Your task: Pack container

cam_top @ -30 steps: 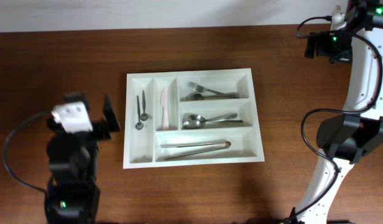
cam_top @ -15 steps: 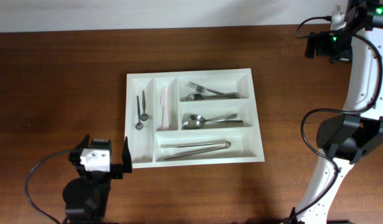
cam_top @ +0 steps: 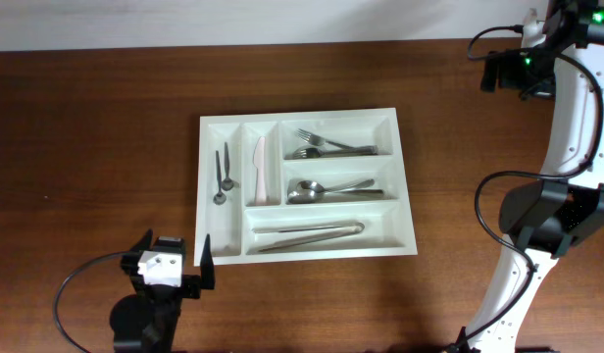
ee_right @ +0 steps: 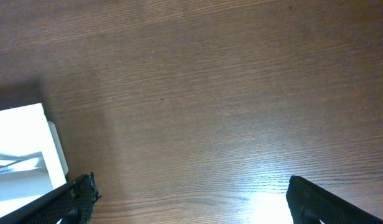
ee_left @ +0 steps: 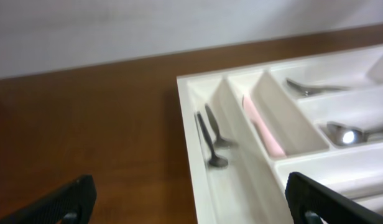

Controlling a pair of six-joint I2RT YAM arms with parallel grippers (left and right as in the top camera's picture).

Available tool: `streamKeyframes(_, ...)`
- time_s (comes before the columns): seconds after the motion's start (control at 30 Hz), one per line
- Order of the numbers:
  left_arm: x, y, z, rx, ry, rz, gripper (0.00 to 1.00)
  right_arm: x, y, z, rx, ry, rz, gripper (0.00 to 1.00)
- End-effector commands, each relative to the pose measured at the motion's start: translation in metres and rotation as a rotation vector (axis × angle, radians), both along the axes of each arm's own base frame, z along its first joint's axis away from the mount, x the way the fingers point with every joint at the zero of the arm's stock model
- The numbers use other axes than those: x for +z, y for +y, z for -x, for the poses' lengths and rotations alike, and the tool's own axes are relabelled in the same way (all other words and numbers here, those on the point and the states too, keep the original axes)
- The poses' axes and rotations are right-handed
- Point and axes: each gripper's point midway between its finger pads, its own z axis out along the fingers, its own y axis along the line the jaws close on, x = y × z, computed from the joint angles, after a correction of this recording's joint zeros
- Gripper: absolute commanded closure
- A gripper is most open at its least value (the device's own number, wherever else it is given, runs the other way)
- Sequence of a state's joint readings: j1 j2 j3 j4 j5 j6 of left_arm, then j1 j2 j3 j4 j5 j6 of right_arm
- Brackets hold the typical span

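The white container [cam_top: 205, 201] lies mid-table with five compartments. They hold two small spoons [cam_top: 222, 176], a pale pink knife [cam_top: 258, 169], forks [cam_top: 327, 148], larger spoons [cam_top: 327, 188] and tongs [cam_top: 307, 233]. My left gripper [cam_top: 175, 252] hovers open and empty at the container's front left corner. In the left wrist view the left gripper [ee_left: 191, 205] straddles the container's left rim [ee_left: 190, 134]. My right gripper [ee_right: 188, 199] is open over bare wood at the far right, with a corner of the container [ee_right: 27, 140] at the left edge of its view.
The dark wooden table [cam_top: 96, 127] surrounds the container. A pale wall strip [cam_top: 233, 20] runs along the back. The right arm's white links and black cable [cam_top: 567, 147] stand along the right edge.
My left arm has pulled back toward the table's front, from beside the container's left side to its front left corner, jaws still open. The right arm has not moved.
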State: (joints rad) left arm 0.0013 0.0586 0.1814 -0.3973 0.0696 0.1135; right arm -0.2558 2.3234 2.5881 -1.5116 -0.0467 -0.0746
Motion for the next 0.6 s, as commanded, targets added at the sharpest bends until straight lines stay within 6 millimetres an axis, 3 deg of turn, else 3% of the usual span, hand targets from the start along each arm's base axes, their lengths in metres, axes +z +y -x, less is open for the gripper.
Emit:
streamKeyframes(0.0,-0.006,-0.002,0.004,-0.016,0.007,-0.015,0.01,0.013,0.000,0.000,-0.011,-0.031,-0.002,0.01)
streamKeyframes(0.2,-0.019,-0.002,0.009,-0.016,0.060,-0.014,0.01,0.013,0.000,0.000,-0.011,-0.031,-0.002,0.01)
streamKeyframes(0.37,-0.046,-0.002,0.020,-0.017,0.176,-0.013,0.01,0.013,0.000,0.000,-0.011,-0.031,-0.002,0.01)
streamKeyframes(0.57,-0.055,0.002,0.024,0.002,0.218,-0.020,0.01,0.013,0.000,0.000,-0.011,-0.031,-0.002,0.01)
